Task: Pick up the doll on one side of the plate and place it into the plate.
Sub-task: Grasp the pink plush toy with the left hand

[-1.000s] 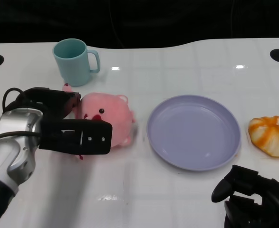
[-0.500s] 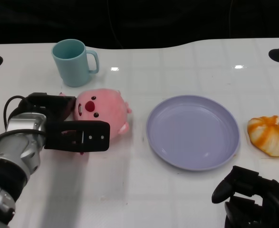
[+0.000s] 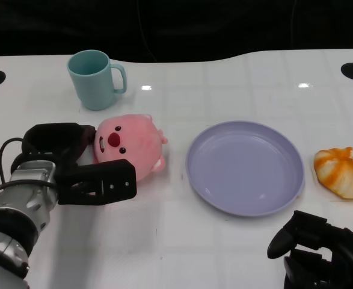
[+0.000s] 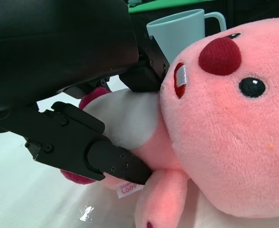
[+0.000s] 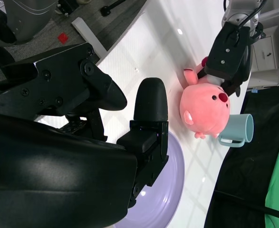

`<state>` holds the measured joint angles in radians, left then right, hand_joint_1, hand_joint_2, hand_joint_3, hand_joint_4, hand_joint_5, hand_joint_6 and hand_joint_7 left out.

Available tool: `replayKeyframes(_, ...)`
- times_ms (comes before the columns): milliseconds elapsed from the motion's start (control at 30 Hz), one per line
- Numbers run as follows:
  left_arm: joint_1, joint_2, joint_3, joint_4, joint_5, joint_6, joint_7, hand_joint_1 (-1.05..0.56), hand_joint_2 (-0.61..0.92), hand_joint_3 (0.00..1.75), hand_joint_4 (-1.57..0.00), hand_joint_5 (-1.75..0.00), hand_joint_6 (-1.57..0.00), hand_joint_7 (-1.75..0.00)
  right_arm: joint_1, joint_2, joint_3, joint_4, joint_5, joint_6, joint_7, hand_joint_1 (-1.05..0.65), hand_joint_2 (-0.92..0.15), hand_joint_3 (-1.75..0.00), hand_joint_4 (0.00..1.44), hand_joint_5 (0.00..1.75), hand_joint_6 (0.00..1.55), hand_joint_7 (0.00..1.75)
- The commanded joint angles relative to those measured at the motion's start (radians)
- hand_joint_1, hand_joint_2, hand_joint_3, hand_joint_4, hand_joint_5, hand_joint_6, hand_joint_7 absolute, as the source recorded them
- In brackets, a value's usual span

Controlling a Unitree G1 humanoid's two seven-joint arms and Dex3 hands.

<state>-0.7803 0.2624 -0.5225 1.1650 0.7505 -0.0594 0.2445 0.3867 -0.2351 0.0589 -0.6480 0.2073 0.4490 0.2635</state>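
Observation:
A pink plush doll with a red nose lies on the white table, left of the empty lilac plate. My left hand is closing on it from its left side, with fingers behind the doll and the thumb across its front. In the left wrist view the fingers stand on either side of the doll's pale belly. My right hand rests at the table's near right, fingers apart, holding nothing. The right wrist view shows the doll, the plate and my left hand.
A teal mug stands just behind the doll. An orange-and-white striped soft toy lies right of the plate. Black round holes sit at the table's far corners.
The doll has turned so its face points up toward the camera and has shifted slightly left. My left hand has drawn a little nearer to me, fingers closing around it.

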Motion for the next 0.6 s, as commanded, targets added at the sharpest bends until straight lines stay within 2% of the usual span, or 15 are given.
replayKeyframes(33,0.047,-0.012,-0.029,0.057,0.011,0.010,0.004,-0.31,0.92,0.24,-0.72,-1.60,-1.17,-0.02,0.004,-0.007,-0.013,-0.012,0.011,0.005,0.001,-0.11,-0.69,-1.09,0.67,1.75,0.52,1.53)
replayKeyframes(100,0.050,-0.014,-0.035,0.068,0.008,0.007,0.022,-0.30,0.92,0.33,-0.70,-1.71,-1.22,-0.06,0.005,-0.007,-0.013,-0.008,0.011,-0.004,0.005,-0.10,-0.69,-1.10,0.67,1.75,0.52,1.53)
replayKeyframes(167,0.052,-0.014,-0.038,0.072,0.005,0.000,0.042,-0.30,0.92,0.36,-0.72,-1.74,-1.26,-0.10,0.005,-0.006,-0.012,-0.009,0.011,-0.003,0.005,-0.10,-0.69,-1.10,0.67,1.75,0.51,1.53)
replayKeyframes(200,0.053,-0.013,-0.039,0.071,0.004,-0.004,0.058,-0.31,0.92,0.34,-0.73,-1.74,-1.24,-0.19,0.004,-0.005,-0.012,-0.011,0.010,0.000,0.003,-0.10,-0.69,-1.10,0.67,1.75,0.51,1.53)
replayKeyframes(267,0.059,-0.008,-0.036,0.065,-0.001,-0.020,0.097,-0.29,0.92,0.30,-0.76,-1.75,-0.84,-1.09,0.003,-0.005,-0.010,-0.014,0.006,0.005,-0.001,-0.10,-0.69,-1.10,0.67,1.75,0.51,1.53)
replayKeyframes(300,0.064,-0.006,-0.029,0.060,-0.007,-0.033,0.128,-0.28,0.92,0.30,-0.79,-1.75,-0.69,-1.45,0.001,-0.005,-0.009,-0.015,0.004,0.006,-0.002,-0.10,-0.69,-1.10,0.67,1.75,0.51,1.53)
replayKeyframes(333,0.067,-0.004,-0.025,0.058,-0.011,-0.042,0.149,-0.27,0.92,0.30,-0.81,-1.75,-0.64,-1.59,0.001,-0.005,-0.008,-0.015,0.003,0.007,-0.003,-0.10,-0.69,-1.10,0.67,1.75,0.51,1.53)
replayKeyframes(400,0.082,0.003,-0.010,0.048,-0.023,-0.079,0.230,-0.25,0.92,0.29,-0.85,-1.75,-0.61,-1.71,-0.002,-0.004,-0.009,-0.016,0.006,0.010,-0.004,-0.10,-0.69,-1.11,0.67,1.75,0.51,1.53)
replayKeyframes(533,0.095,0.005,0.014,0.043,-0.045,-0.115,0.297,-0.23,0.91,0.31,-0.89,-1.75,-0.64,-1.74,-0.006,-0.007,-0.014,-0.016,0.011,0.015,-0.002,-0.09,-0.69,-1.11,0.67,1.75,0.51,1.53)
replayKeyframes(600,0.095,0.008,0.024,0.035,-0.056,-0.125,0.306,-0.22,0.78,0.55,-0.90,-1.75,-0.66,-1.75,-0.007,-0.007,-0.015,-0.014,0.013,0.016,0.000,-0.08,-0.69,-1.11,0.67,1.75,0.50,1.54)
